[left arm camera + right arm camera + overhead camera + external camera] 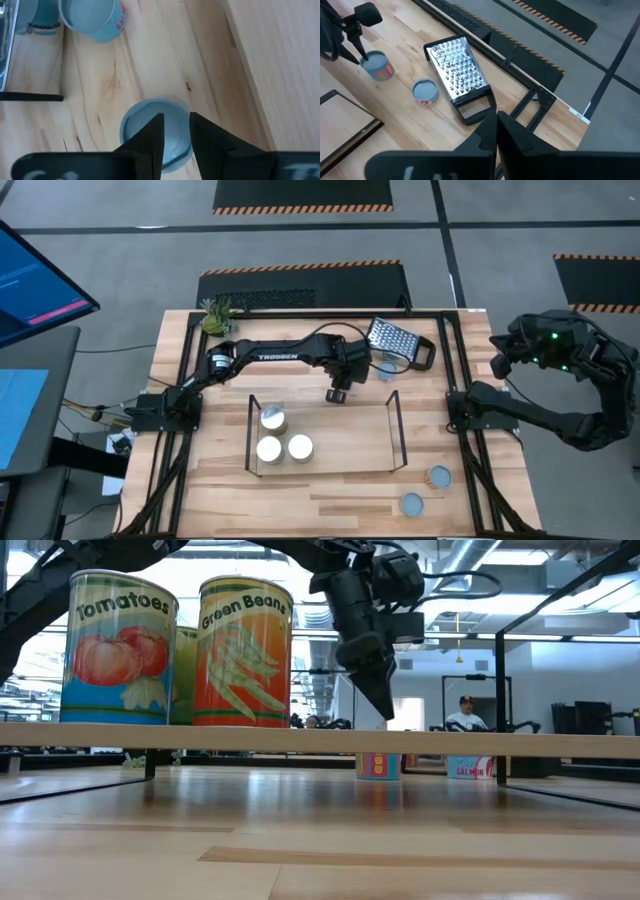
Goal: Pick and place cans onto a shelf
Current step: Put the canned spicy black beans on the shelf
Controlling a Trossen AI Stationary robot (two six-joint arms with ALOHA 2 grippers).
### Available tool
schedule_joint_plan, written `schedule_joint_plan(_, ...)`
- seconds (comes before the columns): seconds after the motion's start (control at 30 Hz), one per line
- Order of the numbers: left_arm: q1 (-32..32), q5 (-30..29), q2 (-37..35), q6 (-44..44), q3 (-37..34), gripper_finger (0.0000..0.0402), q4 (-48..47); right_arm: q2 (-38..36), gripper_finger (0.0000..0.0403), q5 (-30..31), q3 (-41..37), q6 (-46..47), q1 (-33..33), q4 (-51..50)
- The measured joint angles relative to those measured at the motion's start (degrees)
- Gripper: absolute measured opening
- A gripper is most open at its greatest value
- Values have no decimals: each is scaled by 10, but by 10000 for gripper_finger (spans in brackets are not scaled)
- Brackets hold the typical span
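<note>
Shelf (345, 442) of thin black wire on a pale wooden base, mid-desk (250, 500), with three cans (268, 449) clustered at its left end and the rest of its base bare. Behind the shelf, the left gripper (175, 117) points down over a blue-topped can (145, 111) that stands upright on the desk. Its fingers are parted only narrowly, less than the can's width, and nothing lies between them, so the can is not yet held. A second loose can (388, 368) stands just beside the perforated grater (392, 340) at the desk's rear. Two further cans (437, 476) sit near the front right corner, outside the shelf. The right gripper (496, 125) hangs clear of the desk beyond its right edge, fingers all but closed on nothing. Handling, as a judgement: the cans look rigid and fairly light, with smooth walls that could slip in a weak pinch, and they are short enough to stay stable upright. A sound hold would span the side wall across the full diameter, fingers lowered well below the rim, which would call for a wider opening than the one shown.
</note>
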Motion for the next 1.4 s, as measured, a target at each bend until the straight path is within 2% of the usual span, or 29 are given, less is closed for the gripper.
schedule_joint_plan(0.2, -2, 0, 27, 4, -2, 81, -5, 0, 33, 0, 0, -3, 0, 0)
schedule_joint_plan(0.5, -2, -7, 29, 1, 0, 78, -7, 0, 33, 0, 0, -4, 0, 0)
schedule_joint_plan(0.7, -6, -12, 40, -1, 2, 40, -28, 0, 33, 0, 0, -4, 0, 0)
schedule_joint_plan(0.8, -17, -45, 48, 2, 3, 9, -35, 0, 33, 0, 0, -4, 0, 0)
schedule_joint_plan(0.97, -40, -120, 50, 14, 23, 2, -55, 0, 33, 0, 0, -4, 0, 0)
schedule_joint_plan(1.1, -58, -125, 41, 2, 63, 1, -93, 0, 33, 0, 0, -4, 0, 0)
schedule_joint_plan(1.27, -87, -160, 30, -36, 134, 1, -183, 0, 33, 0, 0, -4, 0, 0)
schedule_joint_plan(1.4, -110, -161, 21, -81, 128, 0, -228, 0, 33, 0, 0, -4, 0, 0)
